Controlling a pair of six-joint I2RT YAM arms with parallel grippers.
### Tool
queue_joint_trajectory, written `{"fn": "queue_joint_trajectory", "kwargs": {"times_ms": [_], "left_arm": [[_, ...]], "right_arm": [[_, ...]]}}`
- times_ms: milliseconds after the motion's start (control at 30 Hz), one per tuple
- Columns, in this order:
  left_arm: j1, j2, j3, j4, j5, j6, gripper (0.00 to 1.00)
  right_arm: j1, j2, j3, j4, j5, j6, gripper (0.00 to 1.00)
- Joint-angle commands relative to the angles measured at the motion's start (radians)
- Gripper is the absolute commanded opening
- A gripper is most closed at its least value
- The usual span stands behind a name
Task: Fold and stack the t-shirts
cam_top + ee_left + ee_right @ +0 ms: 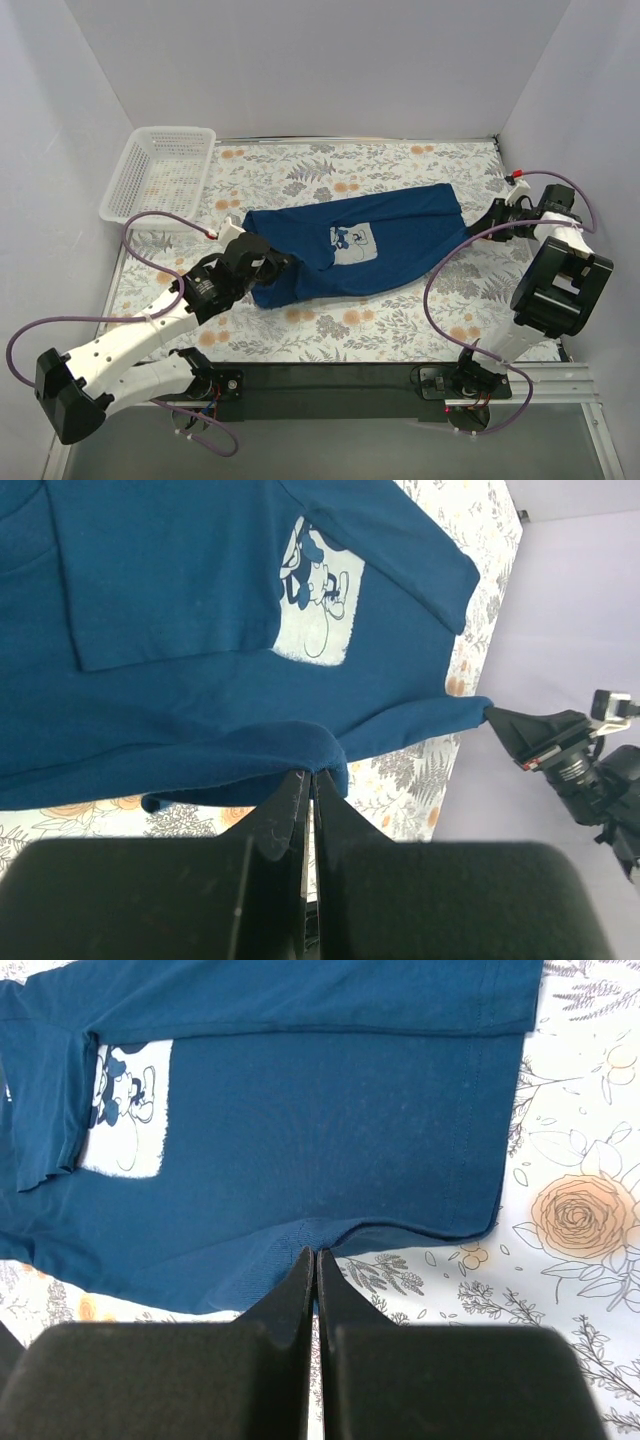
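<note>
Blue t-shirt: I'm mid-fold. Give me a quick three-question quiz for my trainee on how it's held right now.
1. True or false: the blue t-shirt lies on the table, not in the white basket.
2. The left gripper is: A, open above the shirt; B, shut on the shirt's edge; C, parked off the table.
3. Which gripper holds the end of the shirt farthest from the basket?

Key: 1 true. 2 B. 3 the right gripper.
</note>
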State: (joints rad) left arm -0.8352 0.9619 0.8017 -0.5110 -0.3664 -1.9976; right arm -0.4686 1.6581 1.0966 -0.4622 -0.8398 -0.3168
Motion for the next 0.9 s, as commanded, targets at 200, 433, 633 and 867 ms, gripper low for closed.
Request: {"fn": "queue_joint_trajectory", "kwargs": {"times_ms": [200,433,633,867], "left_arm": [[0.142,-0.009,0.010,0.063,0.139,-0.033,0.00],[0.211,0.008,-0.002,0.078,0.194,-0.006,0.00],[0.264,0.005,-0.012,0.084,0.225,0.026,0.00],[0.317,0.044,-0.012,0.120,0.282,0.062,0.00]], "right_arm": [[0.007,0.048,0.039,0.085,0.007,0.085,0.01],[0.008,0.085,0.065,0.100,0.015,0.124,0.01],[0.018,0.103,0.091,0.108,0.013,0.146,0.01],[0.024,0.130,0.108,0.108,0.018,0.162,0.01]]}}
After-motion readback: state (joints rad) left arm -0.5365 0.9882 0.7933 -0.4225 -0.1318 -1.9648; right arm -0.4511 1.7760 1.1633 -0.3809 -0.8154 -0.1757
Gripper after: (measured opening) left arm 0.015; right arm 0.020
